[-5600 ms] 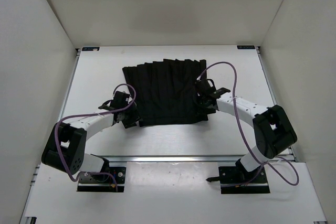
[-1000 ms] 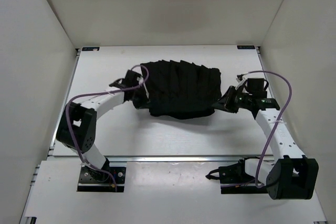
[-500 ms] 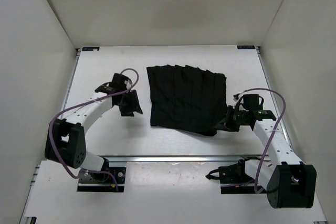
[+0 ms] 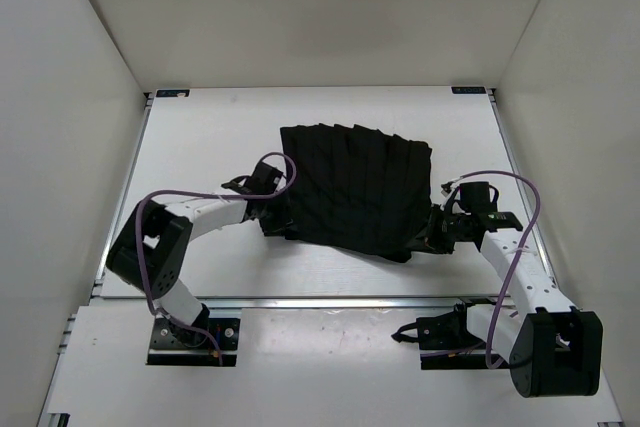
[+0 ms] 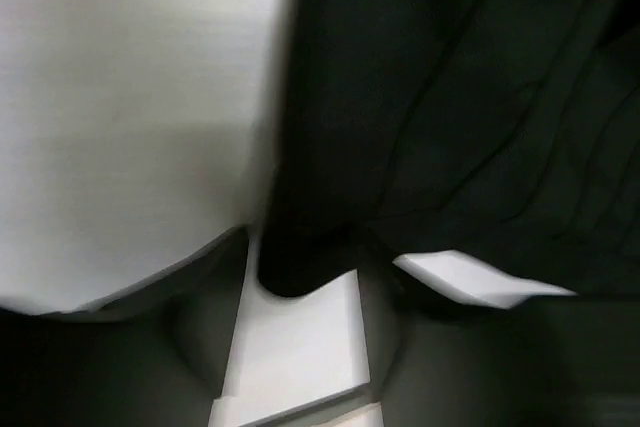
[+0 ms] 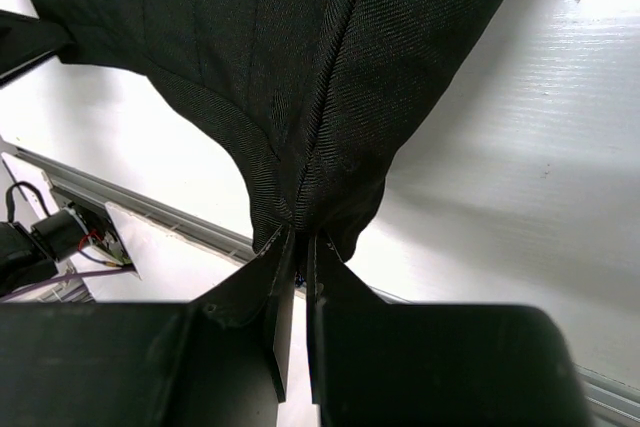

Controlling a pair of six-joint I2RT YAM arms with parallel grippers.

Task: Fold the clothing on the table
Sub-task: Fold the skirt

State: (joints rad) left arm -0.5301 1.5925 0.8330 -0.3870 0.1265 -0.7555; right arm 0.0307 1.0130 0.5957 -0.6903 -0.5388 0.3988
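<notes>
The clothing (image 4: 352, 187), a black pleated skirt, lies on the table (image 4: 200, 137) right of centre. Its pleats run from far to near, and its near hem slants down toward the right.

Left gripper (image 4: 268, 209): it sits at the near-left corner of the skirt. In the left wrist view my fingers (image 5: 205, 322) stand apart, with white tabletop (image 5: 130, 97) showing between them. A dark lobe of the fabric edge (image 5: 300, 262) reaches into the gap. The jaws are not closed on it. This view is blurred, so I cannot tell whether the cloth touches either finger.

Right gripper (image 4: 428, 235): it sits at the near-right corner of the skirt. In the right wrist view my fingertips (image 6: 283, 247) are pressed nearly together and pinch a gathered fold of the fabric (image 6: 250, 47). The cloth fans out from the pinch point across the white surface (image 6: 500, 147).

The metal rail (image 4: 330, 299) runs along the near table edge, between the skirt and my two bases. A purple cable (image 4: 200, 194) loops over my left arm.
</notes>
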